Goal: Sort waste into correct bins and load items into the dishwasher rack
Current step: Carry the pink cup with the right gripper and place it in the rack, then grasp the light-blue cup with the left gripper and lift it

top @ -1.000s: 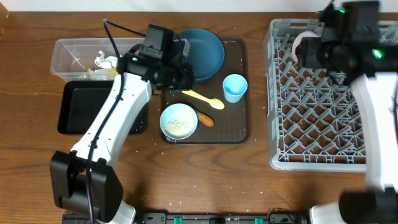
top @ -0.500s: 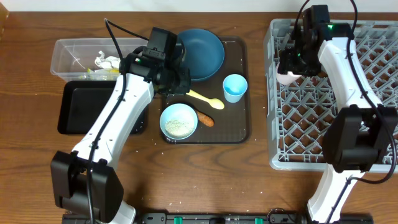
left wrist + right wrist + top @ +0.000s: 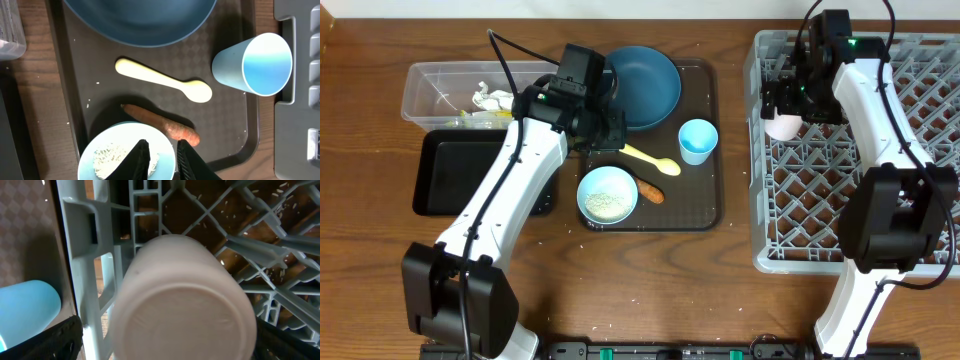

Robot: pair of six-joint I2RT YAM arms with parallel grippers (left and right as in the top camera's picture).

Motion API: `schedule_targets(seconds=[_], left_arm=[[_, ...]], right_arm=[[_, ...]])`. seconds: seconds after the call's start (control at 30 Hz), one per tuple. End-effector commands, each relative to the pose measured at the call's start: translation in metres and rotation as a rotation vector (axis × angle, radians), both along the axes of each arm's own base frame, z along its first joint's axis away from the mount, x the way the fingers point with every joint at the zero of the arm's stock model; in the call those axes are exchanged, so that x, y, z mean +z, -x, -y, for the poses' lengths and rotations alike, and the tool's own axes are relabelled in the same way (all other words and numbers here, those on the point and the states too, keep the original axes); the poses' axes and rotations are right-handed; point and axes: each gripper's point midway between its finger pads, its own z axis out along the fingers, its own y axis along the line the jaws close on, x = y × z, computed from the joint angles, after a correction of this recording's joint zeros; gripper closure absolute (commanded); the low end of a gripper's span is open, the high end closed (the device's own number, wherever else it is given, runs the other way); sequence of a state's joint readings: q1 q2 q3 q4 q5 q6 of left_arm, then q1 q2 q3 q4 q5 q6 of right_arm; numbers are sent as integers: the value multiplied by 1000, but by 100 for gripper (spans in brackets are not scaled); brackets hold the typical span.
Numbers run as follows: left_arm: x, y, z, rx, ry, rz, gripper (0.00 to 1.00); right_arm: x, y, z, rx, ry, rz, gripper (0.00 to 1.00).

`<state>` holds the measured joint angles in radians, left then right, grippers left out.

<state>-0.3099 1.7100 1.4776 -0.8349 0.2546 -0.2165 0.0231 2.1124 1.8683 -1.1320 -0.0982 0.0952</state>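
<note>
Lifting the right gripper [image 3: 167, 347] straight up, slowly, with fingers spread wide on both sides of the pink cup [image 3: 182, 295], not touching. Leaving the cup upside down inside the dishwasher rack [image 3: 75, 255], close to its side wall.

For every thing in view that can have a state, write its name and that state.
Pink plastic cup: upside down in the grey lattice rack.
Pale blue cup: upright, empty.
Pale round bowl: holds rice.
Dark blue round plate: empty.
Clear plastic tub: holds paper scraps.
Black rectangular tray: empty.
Right pincer: open.
</note>
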Motion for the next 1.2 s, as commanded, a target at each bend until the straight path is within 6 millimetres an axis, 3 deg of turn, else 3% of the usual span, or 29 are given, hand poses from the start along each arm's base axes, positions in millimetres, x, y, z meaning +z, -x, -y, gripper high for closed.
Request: schedule_targets(seconds=[0.0, 0.23, 0.37, 0.5, 0.7, 0.9, 1.07, 1.17], left_arm=[[-3, 1, -3, 11, -17, -10, 77], [-3, 7, 8, -22, -19, -13, 76], [-7, 16, 39, -123, -25, 4, 70], [-24, 20, 77, -208, -41, 22, 55], [-59, 12, 111, -236, -34, 18, 43], [-86, 1, 120, -233, -33, 14, 37], [-89, -3, 123, -198, -16, 8, 36], [-80, 3, 131, -221, 42, -4, 36]], right_arm=[[8, -6, -4, 1, -22, 16, 1], [61, 0, -9, 7, -50, 50, 1], [99, 7, -9, 9, -51, 108, 1], [126, 16, -8, 11, -51, 164, 1], [133, 24, -4, 7, -25, 162, 1], [130, 29, -4, 14, -22, 141, 1], [130, 30, -4, 15, -22, 139, 1], [130, 30, -4, 22, -20, 140, 1]])
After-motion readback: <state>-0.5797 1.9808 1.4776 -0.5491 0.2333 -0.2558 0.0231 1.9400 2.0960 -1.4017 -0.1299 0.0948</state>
